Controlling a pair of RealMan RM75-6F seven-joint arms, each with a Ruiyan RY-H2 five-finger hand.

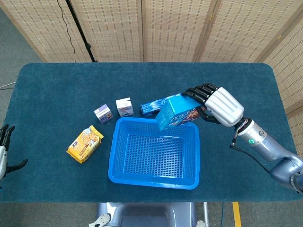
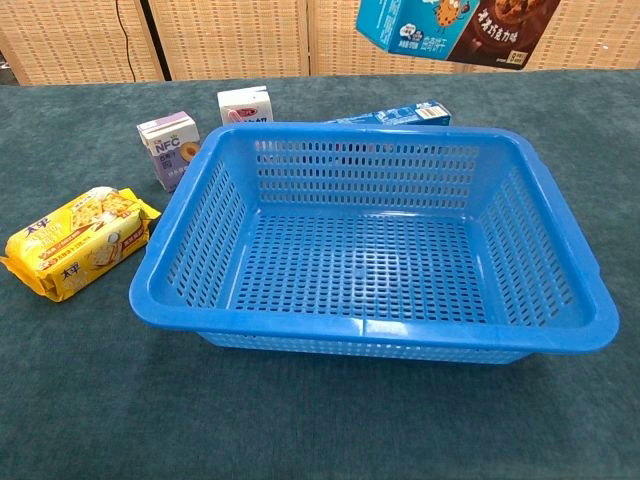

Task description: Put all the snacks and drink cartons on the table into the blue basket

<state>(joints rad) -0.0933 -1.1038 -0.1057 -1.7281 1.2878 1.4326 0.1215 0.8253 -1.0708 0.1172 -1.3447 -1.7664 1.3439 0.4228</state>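
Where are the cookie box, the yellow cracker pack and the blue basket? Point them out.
cookie box [image 1: 176, 112], head view, on its blue front face.
yellow cracker pack [image 1: 85, 143], head view, on the middle of the wrapper.
blue basket [image 2: 370, 329], chest view, on its near rim.

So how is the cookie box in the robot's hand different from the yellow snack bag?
The cookie box is blue and stiff; the yellow snack bag is a soft packet. The box is held tilted in the air by the right hand, over the blue basket's far edge; the bag lies flat on the table, left of the basket. Neither is in the basket yet.
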